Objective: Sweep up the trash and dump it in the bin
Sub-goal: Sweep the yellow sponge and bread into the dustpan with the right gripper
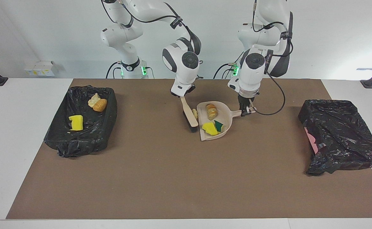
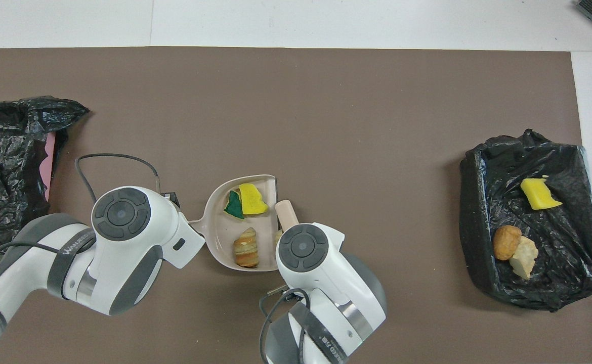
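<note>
**Seven scraps located: sweep at the pan lip, dump pending**

The step in hand was judged to be the end of a sweep stroke. The right gripper point(image 1: 182, 96) was clamped on the handle of the brush point(image 1: 189, 119), whose bristles stood on the mat at the open lip of the dustpan point(image 1: 224, 116). The left gripper point(image 1: 246, 110) was closed on the dustpan's handle stub, at the pan's 3 o'clock in the facing view, with the pan apparently flat on the mat.

Container contents:

1. Dustpan: a bread roll point(image 1: 211, 111) at 12 o'clock, a yellow sponge chunk point(image 1: 209, 128) at 6 o'clock, and a green-faced sponge piece point(image 1: 219, 125) touching it.
2. Pan lip: one pale lump point(image 1: 195, 113) lay between brush and pan, not clearly inside.
3. Black-lined bin point(image 1: 62, 140) at the right arm's end: a yellow sponge block point(image 1: 76, 122) and two bread lumps point(image 1: 97, 102).
4. Second lined bin point(image 1: 341, 133) at the left arm's end: contents not visible.

The next move probably calls for nudging the pale lump in, drawing the brush clear, then lifting the pan level to a bin.
</note>
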You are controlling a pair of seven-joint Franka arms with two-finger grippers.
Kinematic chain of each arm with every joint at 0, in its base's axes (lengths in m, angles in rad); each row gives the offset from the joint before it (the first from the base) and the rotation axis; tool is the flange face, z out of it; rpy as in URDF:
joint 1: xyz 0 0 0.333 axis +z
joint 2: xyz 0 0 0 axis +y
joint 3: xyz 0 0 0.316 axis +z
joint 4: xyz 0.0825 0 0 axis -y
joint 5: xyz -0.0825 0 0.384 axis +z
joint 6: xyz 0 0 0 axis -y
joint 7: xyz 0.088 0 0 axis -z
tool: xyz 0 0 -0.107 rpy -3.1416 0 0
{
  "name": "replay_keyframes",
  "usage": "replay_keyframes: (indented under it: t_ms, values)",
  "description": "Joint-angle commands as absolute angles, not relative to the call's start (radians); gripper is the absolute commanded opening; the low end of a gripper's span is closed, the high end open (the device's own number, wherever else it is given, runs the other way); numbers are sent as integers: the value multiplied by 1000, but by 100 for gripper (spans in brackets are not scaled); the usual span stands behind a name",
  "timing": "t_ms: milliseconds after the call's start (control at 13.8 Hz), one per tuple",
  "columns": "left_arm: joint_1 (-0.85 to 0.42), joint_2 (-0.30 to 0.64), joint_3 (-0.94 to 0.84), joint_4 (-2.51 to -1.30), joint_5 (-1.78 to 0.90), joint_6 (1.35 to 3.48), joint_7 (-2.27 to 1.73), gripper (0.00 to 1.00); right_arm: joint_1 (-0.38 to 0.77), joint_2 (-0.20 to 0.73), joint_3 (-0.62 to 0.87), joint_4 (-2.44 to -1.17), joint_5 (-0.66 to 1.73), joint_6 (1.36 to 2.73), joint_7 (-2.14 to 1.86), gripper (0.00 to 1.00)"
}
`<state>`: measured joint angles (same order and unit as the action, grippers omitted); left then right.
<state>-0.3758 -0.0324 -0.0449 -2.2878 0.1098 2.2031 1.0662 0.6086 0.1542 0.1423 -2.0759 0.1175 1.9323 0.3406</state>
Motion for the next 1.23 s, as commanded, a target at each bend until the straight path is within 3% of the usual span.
replay_keyframes:
  t_ms: [0,506,1158]
  values:
    - [-385,-52,-37,-2318,127,2232,1040,0,635,140,159,-2053,192,1937,299,0]
    - [-383,-54,-37,-2318,127,2230,1040,0,612,150,153,-1919,198,1907,341,0]
    - [-382,-52,-35,-2318,127,2232,1040,0,581,80,152,-1947,190,1792,391,0]
